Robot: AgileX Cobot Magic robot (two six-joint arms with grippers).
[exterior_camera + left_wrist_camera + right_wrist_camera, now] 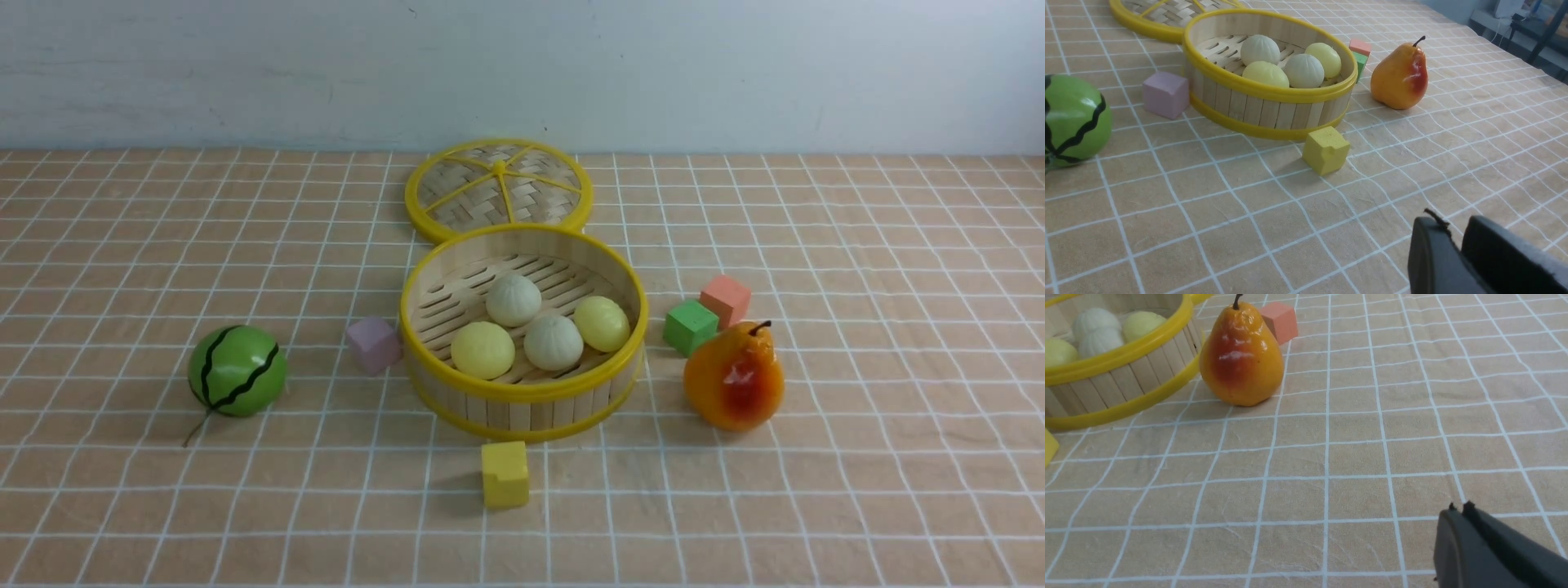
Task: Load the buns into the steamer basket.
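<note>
All four buns (539,331) sit inside the steamer basket (522,390), bunched together on the slatted floor: two pale yellow, two off-white, pleated tops up. The lid (498,189) lies flat behind the basket, touching it. The left gripper (1457,249) is partly open and the right gripper (1458,522) pinched closed, both with nothing in them, up off the tablecloth.

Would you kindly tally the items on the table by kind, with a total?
Buns: 4, two pale yellow, two off-white
Foam cubes: 4, purple, yellow, green, salmon
Toy fruit: 2, watermelon, pear
Steamer basket: 1
Lid: 1
Total: 12
</note>
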